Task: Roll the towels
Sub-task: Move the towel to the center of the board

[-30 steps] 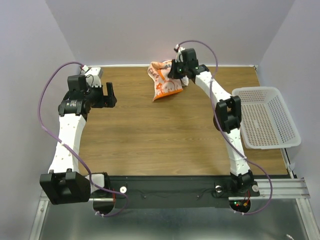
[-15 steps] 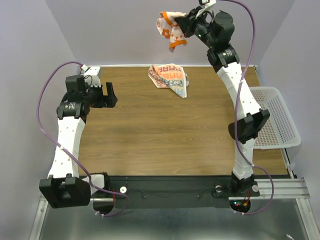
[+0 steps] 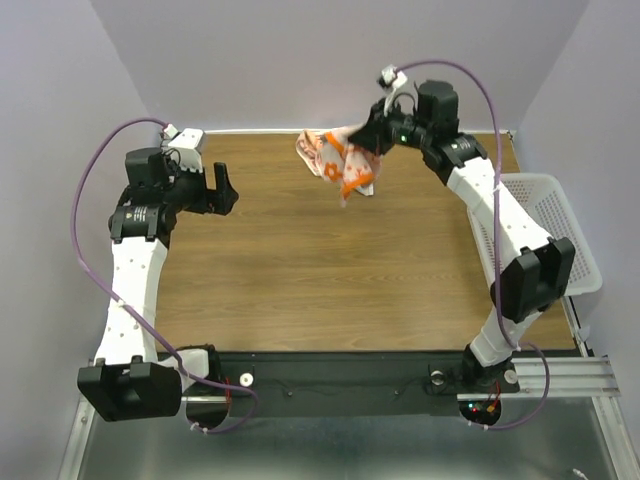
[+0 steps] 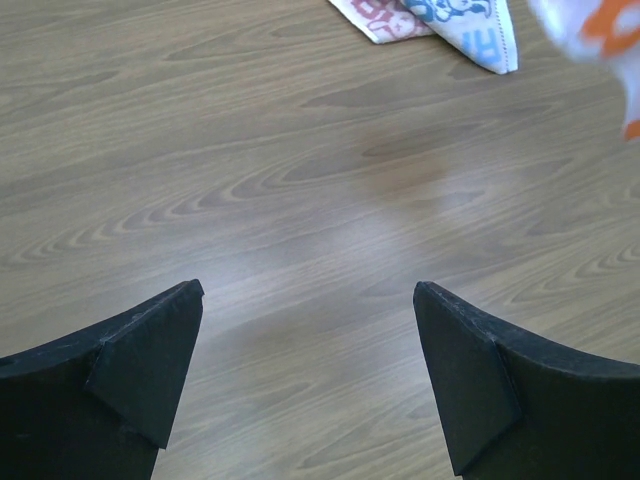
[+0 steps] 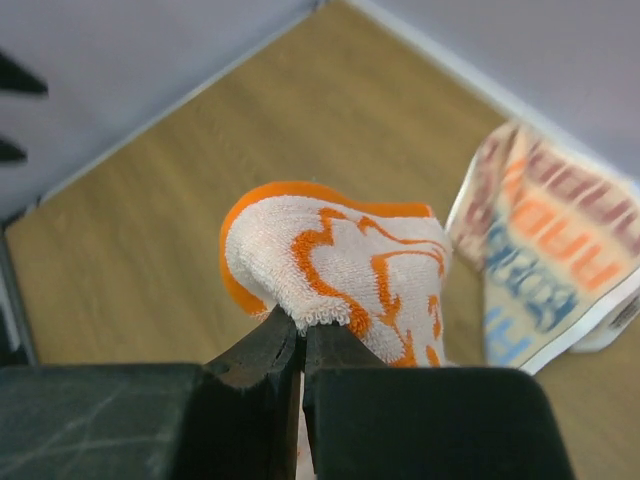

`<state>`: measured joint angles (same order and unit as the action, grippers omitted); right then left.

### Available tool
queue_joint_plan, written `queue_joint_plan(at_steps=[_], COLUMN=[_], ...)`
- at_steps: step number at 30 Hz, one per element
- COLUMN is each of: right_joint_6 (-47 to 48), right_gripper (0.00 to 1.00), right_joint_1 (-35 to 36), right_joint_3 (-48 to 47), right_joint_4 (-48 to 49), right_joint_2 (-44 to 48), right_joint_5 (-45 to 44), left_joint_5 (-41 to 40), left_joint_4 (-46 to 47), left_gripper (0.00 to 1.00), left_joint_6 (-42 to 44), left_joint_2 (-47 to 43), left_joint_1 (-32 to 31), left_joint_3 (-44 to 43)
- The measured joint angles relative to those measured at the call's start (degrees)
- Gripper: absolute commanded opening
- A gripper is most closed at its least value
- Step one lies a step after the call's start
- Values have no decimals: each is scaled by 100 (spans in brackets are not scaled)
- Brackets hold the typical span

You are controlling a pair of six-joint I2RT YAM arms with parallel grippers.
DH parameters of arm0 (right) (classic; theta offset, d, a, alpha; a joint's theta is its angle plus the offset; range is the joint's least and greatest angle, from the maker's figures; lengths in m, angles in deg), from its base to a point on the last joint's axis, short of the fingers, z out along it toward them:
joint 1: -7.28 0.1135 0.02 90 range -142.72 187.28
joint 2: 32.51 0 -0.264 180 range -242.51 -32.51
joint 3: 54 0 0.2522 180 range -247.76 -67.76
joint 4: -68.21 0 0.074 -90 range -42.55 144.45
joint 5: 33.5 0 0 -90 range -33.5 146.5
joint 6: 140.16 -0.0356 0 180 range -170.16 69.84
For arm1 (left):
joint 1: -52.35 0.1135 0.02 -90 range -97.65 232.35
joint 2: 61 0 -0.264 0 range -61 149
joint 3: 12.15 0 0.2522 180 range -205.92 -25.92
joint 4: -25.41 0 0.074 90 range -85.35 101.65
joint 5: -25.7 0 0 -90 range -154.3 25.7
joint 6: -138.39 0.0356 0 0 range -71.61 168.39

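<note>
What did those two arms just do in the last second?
The right gripper lifted the orange-printed towel off the other one, swung it high, then brought it partway down, where it hangs from shut jaws. The lettered towel, left gripper and basket stayed put.

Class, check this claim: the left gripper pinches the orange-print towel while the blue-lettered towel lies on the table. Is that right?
No: the right gripper pinches the orange-print towel, as the right wrist view shows; the blue-lettered towel lies on the table.

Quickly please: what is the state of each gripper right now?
Left gripper: open, holding nothing.
Right gripper: shut on the orange-printed towel, lifted off the table.
</note>
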<state>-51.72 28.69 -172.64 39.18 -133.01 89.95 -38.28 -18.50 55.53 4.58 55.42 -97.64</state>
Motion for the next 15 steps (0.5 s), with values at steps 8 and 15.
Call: queue_joint_plan(at_steps=[8,15], right_joint_6=[295,308], right_gripper=[4,96], right_joint_1=[326,1248], right_joint_3=[2098,1923], right_joint_4=[-483,-704], right_joint_2=[282,-743], right_joint_5=[730,776], left_joint_5=[417,1071], left_joint_4=[-59,369], left_gripper=[98,98], left_joint_6=[280,81], left_joint_2=[-63,-197], left_joint_1=[2,4], left_joint_3=[2,643])
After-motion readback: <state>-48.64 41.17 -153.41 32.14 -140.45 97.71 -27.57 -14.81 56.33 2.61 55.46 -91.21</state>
